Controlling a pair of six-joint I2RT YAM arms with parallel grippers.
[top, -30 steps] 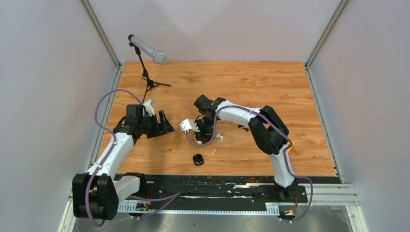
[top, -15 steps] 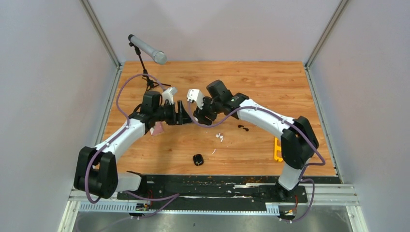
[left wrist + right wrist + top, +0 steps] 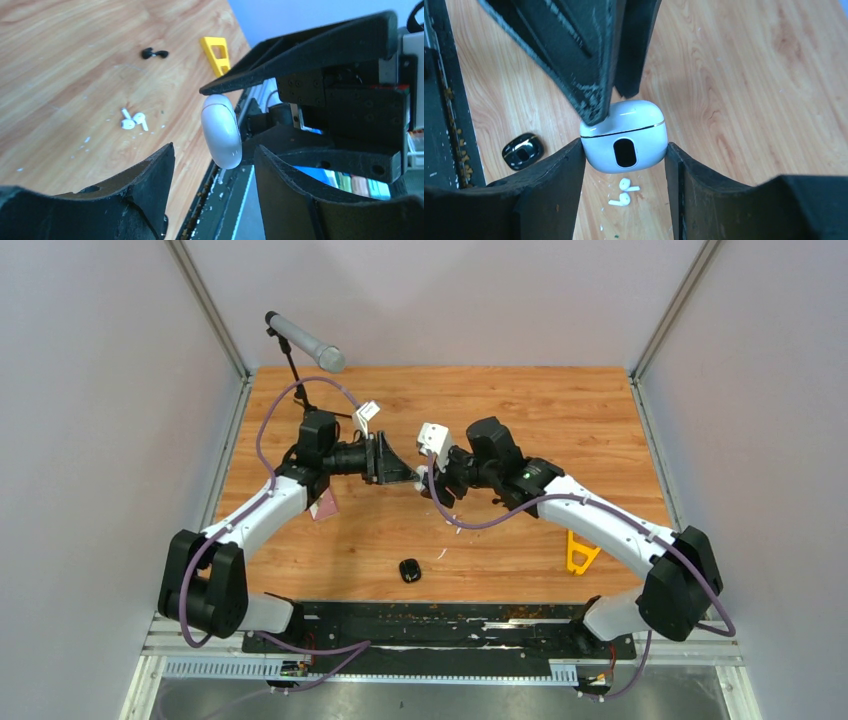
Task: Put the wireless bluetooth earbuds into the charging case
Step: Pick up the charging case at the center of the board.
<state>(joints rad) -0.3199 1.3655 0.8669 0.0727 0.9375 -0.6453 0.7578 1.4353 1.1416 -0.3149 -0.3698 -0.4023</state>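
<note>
We log left gripper (image 3: 408,474) and right gripper (image 3: 432,480) meeting mid-table at white case (image 3: 624,137), microphone stand (image 3: 300,390) barring 11 o'clock, black case (image 3: 410,570) at 6, yellow piece (image 3: 578,552) at 4, bare table (image 3: 560,410) open at 1.

My left pincer (image 3: 215,152) now sits narrower, tip at the white case (image 3: 624,132); right pincer (image 3: 624,152) holds it farther out.

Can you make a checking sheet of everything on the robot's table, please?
Surface: wooden table, white specks near the white earbuds.
Job's things: white case held off the table; white earbuds and black earbuds loose on the wood; black case near the front edge.
Clutter: yellow piece, pink scrap.
Grippers: right gripper shut on white case; left gripper open around its lid.
Cables: purple cables looping off both arms.
Surroundings: microphone on stand, pale walls.
</note>
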